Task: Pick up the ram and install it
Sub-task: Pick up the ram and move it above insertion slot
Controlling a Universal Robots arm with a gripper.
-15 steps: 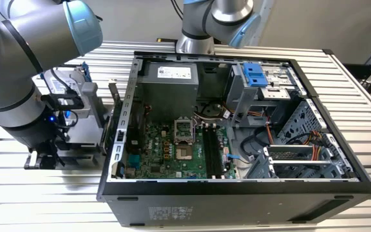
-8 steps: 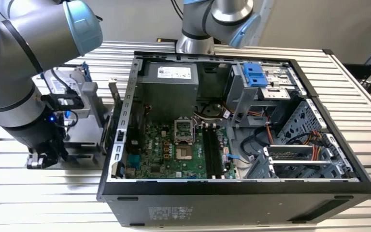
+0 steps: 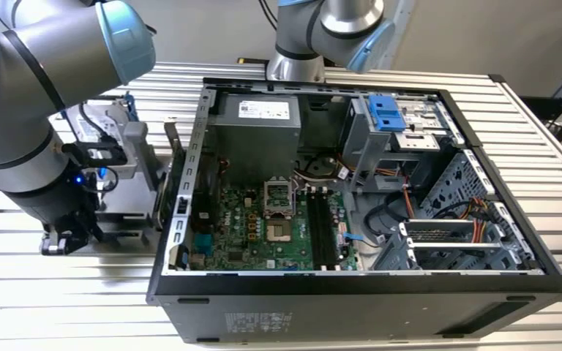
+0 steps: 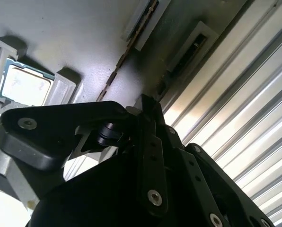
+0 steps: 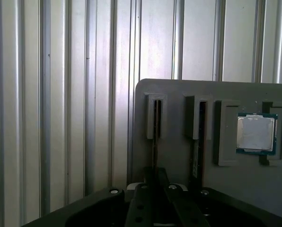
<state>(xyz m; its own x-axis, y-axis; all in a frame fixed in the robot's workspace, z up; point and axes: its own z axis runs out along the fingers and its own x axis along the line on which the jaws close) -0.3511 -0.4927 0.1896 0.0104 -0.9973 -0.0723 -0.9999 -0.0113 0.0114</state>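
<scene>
Ram (image 5: 155, 125) stands on its edge in a slot of the grey holder (image 5: 179, 90). As I read the first wrist view, the gripper (image 5: 155, 182) sits directly in line with it, at about the stick's middle. A second stick (image 5: 197, 142) fills the neighbouring slot just beside it, and a processor (image 5: 256, 134) lies in a pocket further along.

In the exterior view the gripper (image 3: 66, 238) is low over that holder, on the slatted table (image 3: 515, 146) to the exterior view's left of the open computer case (image 3: 359, 284). It is well apart from the black memory slots (image 3: 322, 230) on the board. I cannot tell whether the gripper is clamped on the ram or merely around it.

My judgement is that the grasp should be square to the thin board, centred on its edge and clear of the neighbouring stick. That way the ram comes straight out without binding in the slot.
</scene>
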